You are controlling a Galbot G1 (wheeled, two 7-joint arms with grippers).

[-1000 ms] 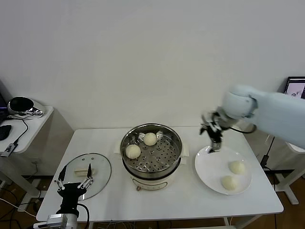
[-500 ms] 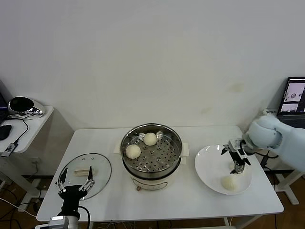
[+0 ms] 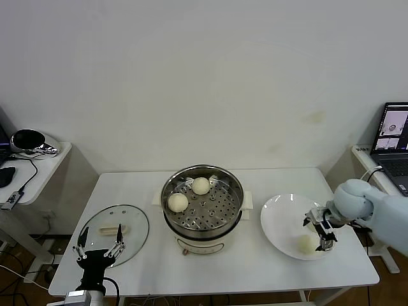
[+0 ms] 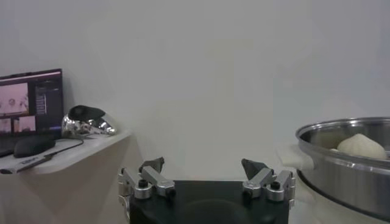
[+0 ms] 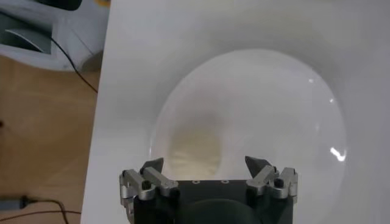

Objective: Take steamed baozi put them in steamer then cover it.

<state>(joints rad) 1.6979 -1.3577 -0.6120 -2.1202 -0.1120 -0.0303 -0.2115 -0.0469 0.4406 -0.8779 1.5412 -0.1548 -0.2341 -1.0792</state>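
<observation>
White tabletop: right gripper, jaws wide, points down over a plate's baozi.

Right gripper now lower, over plate's near bun.

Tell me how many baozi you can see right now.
4: two in the steamer, one at its rear and one at its left, plus two on the plate under the right claw. One is partly hidden.
</observation>
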